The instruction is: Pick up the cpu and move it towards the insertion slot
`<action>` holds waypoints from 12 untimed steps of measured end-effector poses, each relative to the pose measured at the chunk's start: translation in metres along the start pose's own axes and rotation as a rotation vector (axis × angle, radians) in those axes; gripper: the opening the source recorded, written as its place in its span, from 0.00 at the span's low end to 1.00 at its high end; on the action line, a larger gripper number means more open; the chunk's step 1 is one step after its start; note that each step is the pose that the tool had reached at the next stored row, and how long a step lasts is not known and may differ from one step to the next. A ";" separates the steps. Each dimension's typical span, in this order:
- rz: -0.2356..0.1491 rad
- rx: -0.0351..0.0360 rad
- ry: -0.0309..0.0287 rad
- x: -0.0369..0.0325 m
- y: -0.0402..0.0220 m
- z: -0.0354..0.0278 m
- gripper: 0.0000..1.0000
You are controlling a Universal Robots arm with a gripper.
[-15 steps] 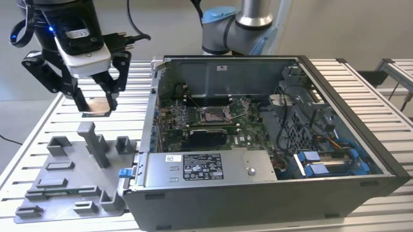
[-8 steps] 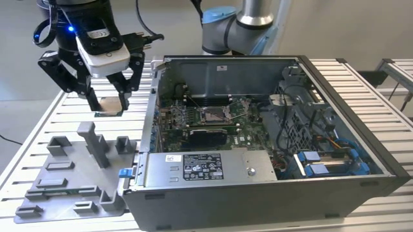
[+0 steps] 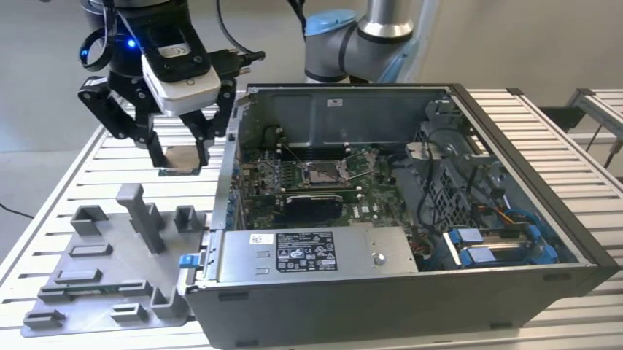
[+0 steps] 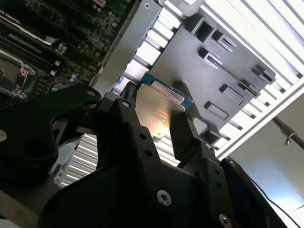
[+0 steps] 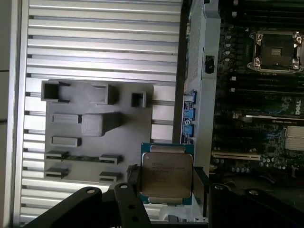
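My gripper is shut on the cpu, a thin square plate with a pale metal top, and holds it in the air above the slatted table, to the exterior view's left of the computer case. The cpu sits flat between the two black fingers in both wrist views, its metal top catching the light. The insertion slot is a shiny metal frame on the green motherboard inside the open case, to the exterior view's right of the gripper. The slot also appears in the first wrist view.
A grey plastic fixture plate with raised blocks lies on the table below the gripper. The case's metal side wall stands between gripper and motherboard. A white-labelled metal box sits at the case's front. A second arm's base stands behind the case.
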State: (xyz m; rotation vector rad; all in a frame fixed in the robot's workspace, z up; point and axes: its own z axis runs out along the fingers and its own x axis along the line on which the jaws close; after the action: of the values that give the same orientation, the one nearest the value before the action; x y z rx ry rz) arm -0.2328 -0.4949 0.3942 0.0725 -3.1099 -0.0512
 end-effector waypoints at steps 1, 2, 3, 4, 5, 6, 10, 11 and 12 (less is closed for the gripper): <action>0.000 0.0000 0.0001 -0.0026 -0.0001 -0.0001 0.00; 0.000 -0.0001 0.0004 -0.0049 -0.0002 -0.0001 0.00; 0.000 -0.0001 0.0009 -0.0076 -0.0003 -0.0002 0.00; 0.000 -0.0001 0.0014 -0.0104 -0.0005 -0.0003 0.00; 0.000 -0.0001 0.0022 -0.0131 -0.0006 -0.0004 0.00; 0.000 -0.0002 0.0031 -0.0162 -0.0007 -0.0005 0.00; 0.000 -0.0004 0.0090 -0.0310 -0.0014 -0.0010 0.00; 0.000 -0.0006 0.0103 -0.0348 -0.0016 -0.0011 0.00; 0.000 -0.0006 0.0118 -0.0389 -0.0018 -0.0012 0.00</action>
State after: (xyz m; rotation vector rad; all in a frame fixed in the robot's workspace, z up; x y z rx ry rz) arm -0.1938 -0.4949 0.3942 0.0719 -3.0981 -0.0516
